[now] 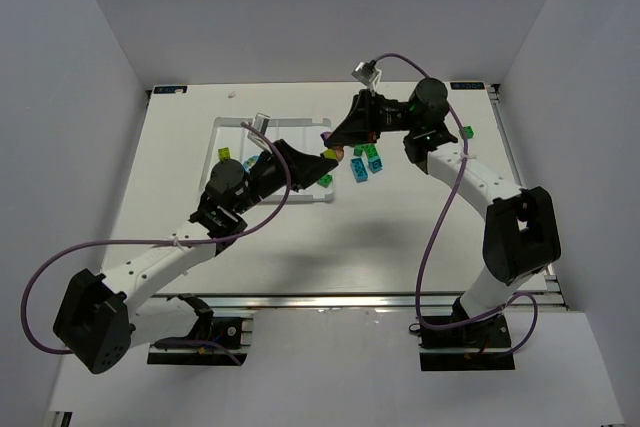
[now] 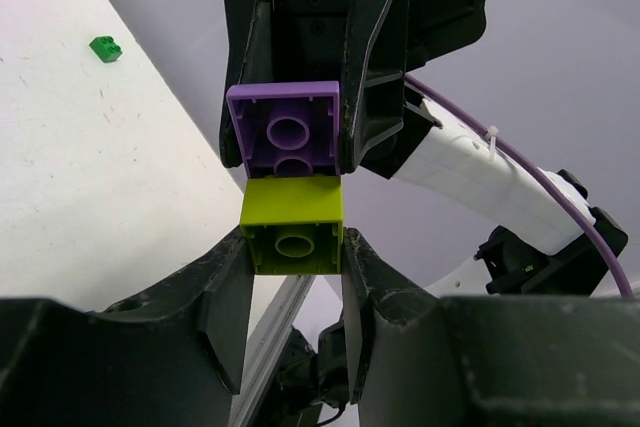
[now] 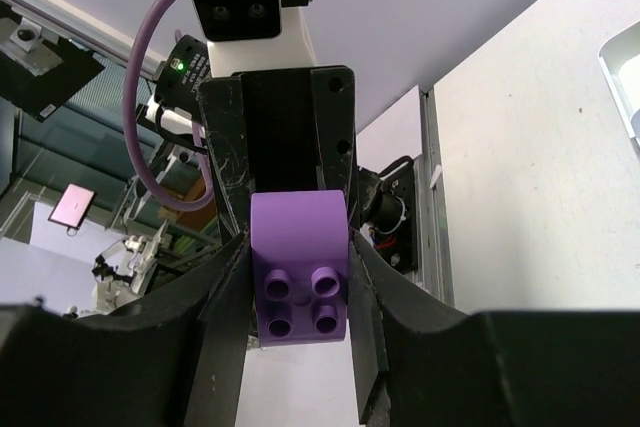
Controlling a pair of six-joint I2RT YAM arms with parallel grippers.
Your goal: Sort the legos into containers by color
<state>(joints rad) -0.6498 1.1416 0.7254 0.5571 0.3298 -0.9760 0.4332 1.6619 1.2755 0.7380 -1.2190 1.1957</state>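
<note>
Bricks meet between the two arms. The left jaws pinch a yellow-green lego (image 2: 293, 222) by its two sides. The right jaws, reaching in from the opposite direction, clamp a purple lego (image 2: 290, 132) the same way. The two pieces touch edge to edge, their hollow undersides facing the left wrist camera; whether they are locked together I cannot tell. In the right wrist view the purple lego fills the gap between the right jaws, studs toward the camera. The meeting jaws hang by the right end of the tray (image 1: 228, 120). Teal legos (image 1: 359, 171) and green legos (image 1: 375, 155) lie on the white surface (image 1: 380, 247) just right of them.
</note>
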